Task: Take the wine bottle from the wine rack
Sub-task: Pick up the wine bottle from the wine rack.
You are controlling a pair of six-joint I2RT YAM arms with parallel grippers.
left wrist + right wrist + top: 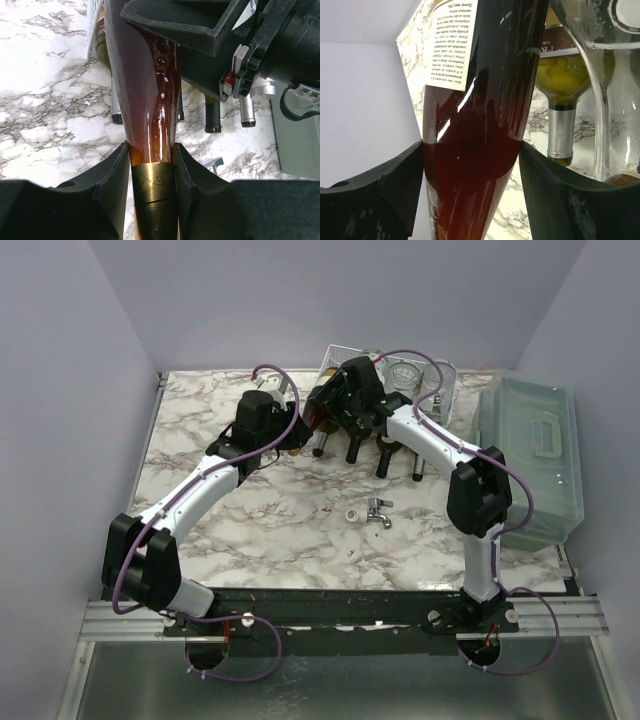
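The wine bottle [312,418] is dark amber-red with a gold foil neck and hangs just in front of the white wire wine rack [440,375]. My left gripper [288,432] is shut on its neck; in the left wrist view both pads press the gold foil [154,172] where the glass [150,100] narrows. My right gripper [328,408] is shut on the bottle's shoulder, with its dark body [480,125] filling the gap between the two black pads. A white back label [452,45] shows above the grip.
Other bottles lie in the rack with necks [355,448] pointing toward me; a green one with a silver cap [561,130] and a clear glass one [600,75] sit beside the held bottle. A translucent lidded bin [535,455] stands right. A small metal tap [378,512] and white roll [354,514] lie mid-table.
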